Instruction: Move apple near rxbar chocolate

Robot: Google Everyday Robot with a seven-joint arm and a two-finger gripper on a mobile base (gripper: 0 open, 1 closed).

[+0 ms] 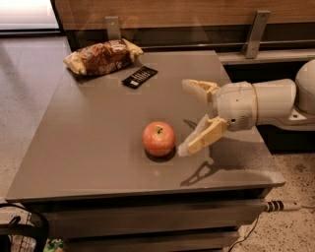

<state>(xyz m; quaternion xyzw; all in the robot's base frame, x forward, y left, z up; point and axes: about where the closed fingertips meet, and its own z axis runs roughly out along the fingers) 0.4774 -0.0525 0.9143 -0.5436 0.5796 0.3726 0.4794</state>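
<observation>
Grey counter [88, 128], speckled floor [24, 83], wood panel [172, 12] behind. apple [159, 138] mid-counter toward front; gripper [184, 117] just right of it, jaws spread wide. rxbar chocolate [140, 77] near far edge, beside snack bag [101, 56].

Cannot read the white print on the rxbar chocolate [140, 77], well behind the apple [159, 139] and slightly left of it: too small. Same for the snack bag [102, 55], further behind and left of the apple: only blurred brown and yellow. Just right of the apple, end effector [183, 117] with fingers spread wide; cannot tell whether the lower fingertip [186, 147] touches the apple or stops just beside it. Further right of the apple, arm [275, 103] cut off by the picture's edge. Below the apple, lower part of the bench [88, 138] cut off. Below and left of the apple, black curved thing [19, 231] cut at the corner, impossible to identify.
</observation>
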